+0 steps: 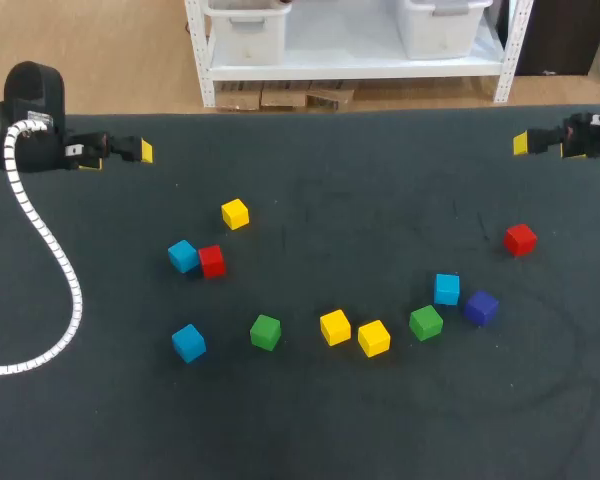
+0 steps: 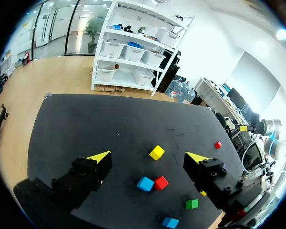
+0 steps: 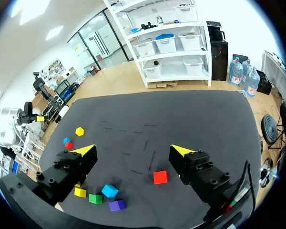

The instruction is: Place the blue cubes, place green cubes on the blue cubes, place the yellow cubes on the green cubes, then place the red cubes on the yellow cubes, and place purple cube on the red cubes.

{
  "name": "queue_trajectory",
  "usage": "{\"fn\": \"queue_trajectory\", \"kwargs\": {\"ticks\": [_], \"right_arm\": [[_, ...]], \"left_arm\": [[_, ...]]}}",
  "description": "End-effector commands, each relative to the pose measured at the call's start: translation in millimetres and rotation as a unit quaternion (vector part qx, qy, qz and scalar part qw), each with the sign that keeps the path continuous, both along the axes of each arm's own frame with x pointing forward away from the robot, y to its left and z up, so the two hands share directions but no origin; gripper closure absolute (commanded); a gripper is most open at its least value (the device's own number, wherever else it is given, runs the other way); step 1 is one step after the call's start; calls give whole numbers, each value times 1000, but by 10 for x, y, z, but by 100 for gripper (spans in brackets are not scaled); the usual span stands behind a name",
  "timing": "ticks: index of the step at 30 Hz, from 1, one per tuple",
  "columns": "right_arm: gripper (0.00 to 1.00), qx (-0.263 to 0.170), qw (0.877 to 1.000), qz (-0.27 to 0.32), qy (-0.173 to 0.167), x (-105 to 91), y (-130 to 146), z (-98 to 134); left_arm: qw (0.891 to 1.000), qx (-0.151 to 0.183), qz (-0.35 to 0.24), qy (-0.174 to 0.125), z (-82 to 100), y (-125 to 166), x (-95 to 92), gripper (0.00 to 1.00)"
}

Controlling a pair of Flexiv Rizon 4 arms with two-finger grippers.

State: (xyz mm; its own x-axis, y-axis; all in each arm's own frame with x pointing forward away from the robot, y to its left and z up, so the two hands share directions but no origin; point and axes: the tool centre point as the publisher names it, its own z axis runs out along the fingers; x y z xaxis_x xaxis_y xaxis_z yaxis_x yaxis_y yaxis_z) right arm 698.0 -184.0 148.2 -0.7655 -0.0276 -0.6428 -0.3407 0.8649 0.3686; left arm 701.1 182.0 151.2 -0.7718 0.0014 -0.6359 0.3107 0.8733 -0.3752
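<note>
I see my left gripper [image 2: 149, 156] above the dark table [image 1: 360, 180], its two fingers spread wide and well apart from every cube. Ahead of it, in line with the gap between the fingers, lies the first yellow cube [image 2: 156, 152]. A little nearer to the gripper, the first blue cube [image 2: 145, 183] and the first red cube [image 2: 161, 182] lie side by side and touch each other. Close to the finger on the side of my right arm I find the first green cube [image 2: 192, 204], and near that one the second blue cube [image 2: 170, 222].

My right gripper [image 3: 133, 150] is also above the table, with its fingers wide apart and not pinching any cube. Ahead of it, closer to the finger on its outer side, the second red cube [image 3: 160, 177] lies alone. By the other finger there is a group: the third blue cube [image 3: 109, 191], the purple cube [image 3: 117, 205] just beside it, then the second green cube [image 3: 95, 198] and the second yellow cube [image 3: 80, 192]. In the head view the third yellow cube [image 1: 335, 327] lies just beside the second one, between the two grippers and well apart from both.

Every cube lies directly on the table, so no layer is built yet
</note>
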Motion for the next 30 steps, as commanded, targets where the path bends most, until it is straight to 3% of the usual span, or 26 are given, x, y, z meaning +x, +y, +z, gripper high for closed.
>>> {"fn": "queue_trajectory", "kwargs": {"ticks": [1, 7, 11, 13, 18, 20, 22, 23, 28, 30], "right_arm": [[0, -12, 1000, 16, 16, -7, 55, -49], [0, -54, 993, 105, 12, -306, 212, -28], [0, -118, 972, 204, 8, -623, 361, -64], [0, -171, 950, 260, 6, -794, 403, -167], [0, -246, 906, 345, 13, -1011, 420, -404], [0, -285, 871, 400, -6, -1096, 484, -514], [0, -293, 855, 428, -3, -1100, 549, -572], [0, -311, 840, 444, -17, -1064, 599, -606], [0, -331, 787, 520, -21, -1007, 756, -611], [0, -332, 761, 557, -20, -1028, 806, -646]], "left_arm": [[1000, -5, -3, -3, -14, 21, -4, 0], [1000, -5, -3, -3, -14, 21, -4, 0], [1000, -5, -3, -3, -14, 21, -4, 0], [1000, -5, -3, -3, -14, 21, -4, 0], [1000, -5, -3, -3, -14, 21, -4, 0], [1000, -5, -3, -3, -14, 21, -4, 0], [1000, -5, -3, -3, -14, 21, -4, 0], [1000, -5, -3, -3, -14, 21, -4, 0], [1000, -5, -3, -3, -14, 21, -4, 0], [1000, -5, -3, -3, -14, 21, -4, 0]]}}
